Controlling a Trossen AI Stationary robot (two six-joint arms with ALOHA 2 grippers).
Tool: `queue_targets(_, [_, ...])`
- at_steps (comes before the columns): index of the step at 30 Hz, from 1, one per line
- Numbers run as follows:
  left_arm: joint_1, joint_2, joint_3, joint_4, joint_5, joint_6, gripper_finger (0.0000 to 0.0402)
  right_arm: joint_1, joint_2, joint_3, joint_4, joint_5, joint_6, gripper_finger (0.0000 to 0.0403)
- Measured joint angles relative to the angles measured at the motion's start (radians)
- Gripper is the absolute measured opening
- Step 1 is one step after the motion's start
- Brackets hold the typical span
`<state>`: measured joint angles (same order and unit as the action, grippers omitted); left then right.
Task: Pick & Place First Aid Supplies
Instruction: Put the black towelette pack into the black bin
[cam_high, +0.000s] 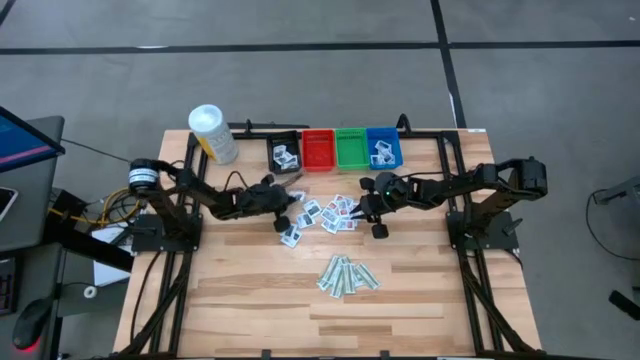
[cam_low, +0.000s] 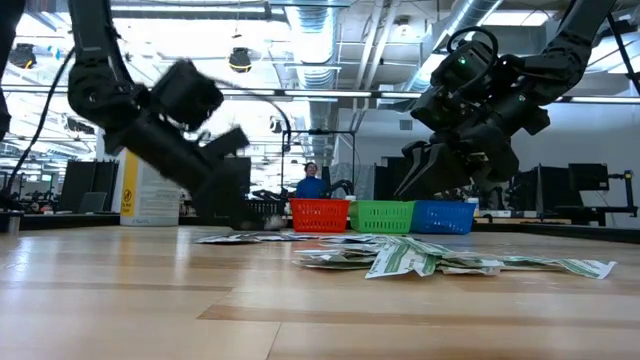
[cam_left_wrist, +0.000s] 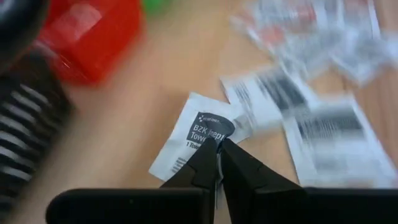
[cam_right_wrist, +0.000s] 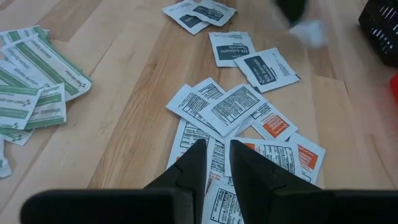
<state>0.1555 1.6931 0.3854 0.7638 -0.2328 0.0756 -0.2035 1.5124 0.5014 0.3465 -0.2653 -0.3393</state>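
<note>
Packet (cam_left_wrist: 198, 133) clenched in left jaws: hold tight, lift slowly. Right jaws slightly parted over pile (cam_right_wrist: 236, 115), waiting.

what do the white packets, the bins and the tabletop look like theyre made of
White packets: probably matte paper, printed, lying flat with slight creases. Red bin and its neighbours: seemingly moulded plastic, with latticed walls in the low view. Tabletop: wood planks with visible grain and a mild sheen.

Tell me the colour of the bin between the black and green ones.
Red bin, clearest in the high view.
</note>
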Motion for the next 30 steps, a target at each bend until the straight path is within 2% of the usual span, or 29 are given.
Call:
queue_targets(6, [-0.019,-0.14,0.002,0.029,-0.066,0.052,0.0017,0.0,0.0,0.0,0.0,0.0,0.0,0.0065])
queue_targets(11, [0.0,-0.242,0.004,0.05,-0.202,0.078,0.0023,0.0,0.0,0.0,0.002,0.0,0.0,0.0065])
queue_targets(14, [0.043,-0.276,0.004,0.061,-0.243,0.077,0.0025,0.0,0.0,0.0,0.002,0.0,0.0,0.0065])
queue_targets(23, [0.216,-0.264,0.005,0.075,-0.234,0.02,0.0031,0.0,0.0,0.0,0.01,0.0,0.0,0.0065])
queue_targets(30, [0.315,-0.222,0.005,0.12,-0.079,-0.032,0.0035,0.0,0.0,0.0,0.014,0.0,0.0,0.0065])
